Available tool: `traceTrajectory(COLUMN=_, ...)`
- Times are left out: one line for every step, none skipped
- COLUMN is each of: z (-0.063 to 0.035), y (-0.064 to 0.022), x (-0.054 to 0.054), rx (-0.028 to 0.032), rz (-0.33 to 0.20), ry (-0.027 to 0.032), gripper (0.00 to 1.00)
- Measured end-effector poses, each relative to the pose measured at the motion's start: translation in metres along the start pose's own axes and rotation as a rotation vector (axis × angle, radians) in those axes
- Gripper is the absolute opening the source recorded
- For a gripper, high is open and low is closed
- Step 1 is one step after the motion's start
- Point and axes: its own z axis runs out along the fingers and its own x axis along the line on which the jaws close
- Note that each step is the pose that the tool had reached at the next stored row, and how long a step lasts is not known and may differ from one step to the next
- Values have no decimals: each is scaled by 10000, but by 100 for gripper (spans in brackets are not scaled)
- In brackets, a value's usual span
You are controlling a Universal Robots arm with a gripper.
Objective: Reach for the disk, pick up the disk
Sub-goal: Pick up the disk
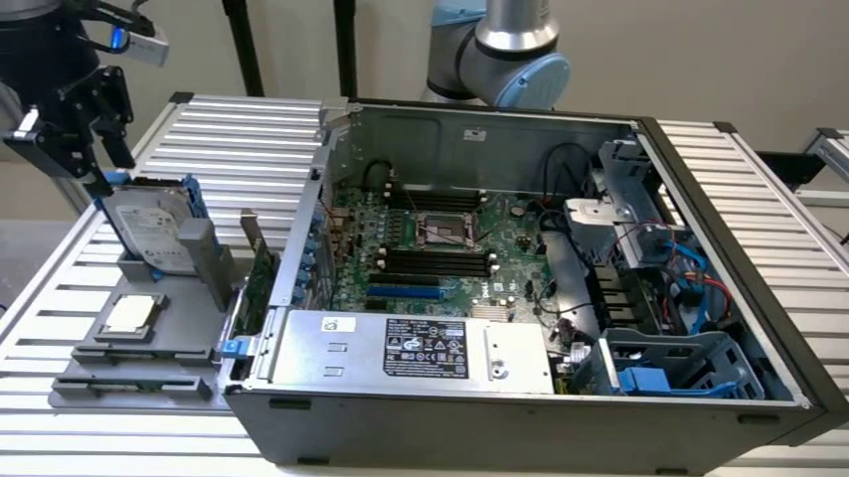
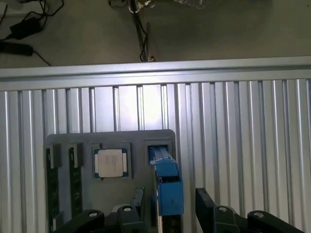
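Bright, even light from above; a pale glare patch lies on the ribbed desk [image 2: 150,104] in the wrist view, soft shadows inside the open computer case [image 1: 464,139]

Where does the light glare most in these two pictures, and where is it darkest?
Wrist view: a white glare patch sits on the ribbed metal table next to the grey tray. Exterior view: the table slats look bright, while the open computer case is dimmer inside.

Readable text: I find none | black label [image 1: 426,347] on silver box [image 1: 318,356], 6 o'clock from motherboard [image 1: 520,248]: print too small | disk [image 1: 143,227] label: unreadable
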Motion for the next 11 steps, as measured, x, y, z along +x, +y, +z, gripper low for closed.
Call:
traceTrajectory(z=18, y=0, x=0, rx=8, rz=0, ry=-3, gripper=54)
traceTrajectory(z=36, y=0, x=0, rx=15, rz=0, ry=-8, gripper=54)
traceTrajectory(z=53, y=3, x=0, rx=19, rz=0, ry=-12, gripper=54)
traceTrajectory(z=68, y=5, x=0, rx=21, rz=0, ry=-18, gripper=54)
traceTrajectory(z=81, y=9, x=0, rx=22, rz=0, ry=-22, gripper=54)
traceTrajectory(z=90, y=12, x=1, rx=21, rz=0, ry=-31, gripper=54)
traceTrajectory(z=99, y=13, x=1, rx=22, rz=0, ry=-44, gripper=54)
traceTrajectory(z=109, y=14, x=1, rx=23, rz=0, ry=-55, gripper=54)
traceTrajectory(z=120, y=15, x=1, rx=22, rz=0, ry=-62, gripper=54)
traceTrajectory(z=133, y=15, x=2, rx=21, rz=1, ry=-67, gripper=54)
traceTrajectory(z=145, y=15, x=4, rx=21, rz=0, ry=-70, gripper=54)
